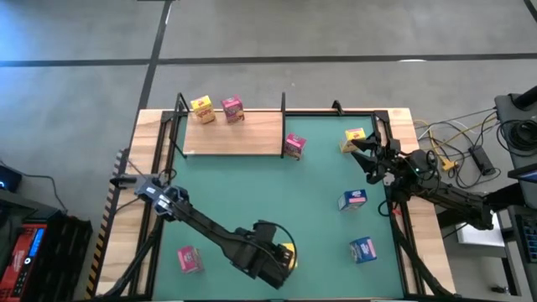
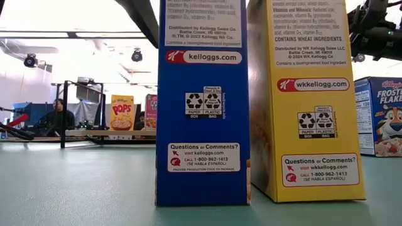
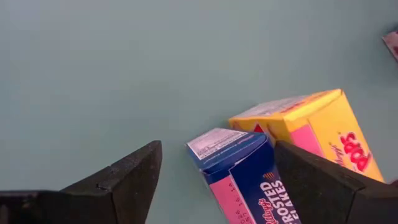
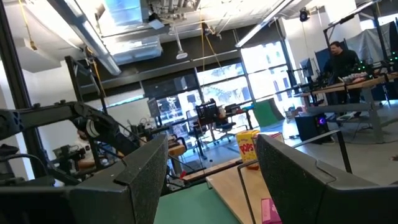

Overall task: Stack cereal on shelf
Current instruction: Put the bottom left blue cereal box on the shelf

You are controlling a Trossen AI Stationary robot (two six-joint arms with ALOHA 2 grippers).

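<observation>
The left gripper point(image 3: 214, 180) is hovering at the near edge of the green mat point(image 1: 252, 193), fingers spread around a blue cereal box point(image 3: 245, 174) standing just beside a yellow one point(image 3: 311, 127), not clamping it. Farther right, the right gripper point(image 1: 362, 151) is hanging with released fingers near another yellow box point(image 1: 354, 138). Two boxes are standing on the shelf point(image 1: 235, 134) at the far side.

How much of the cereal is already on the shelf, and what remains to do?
Done: two boxes, a yellow box and a pink box, stand on the shelf.

In hand: the left gripper, jaws open, is around a blue box beside a yellow Pops box, not yet gripping.

Left: the other boxes on the green mat. The right gripper waits open near the mat's right edge.
</observation>
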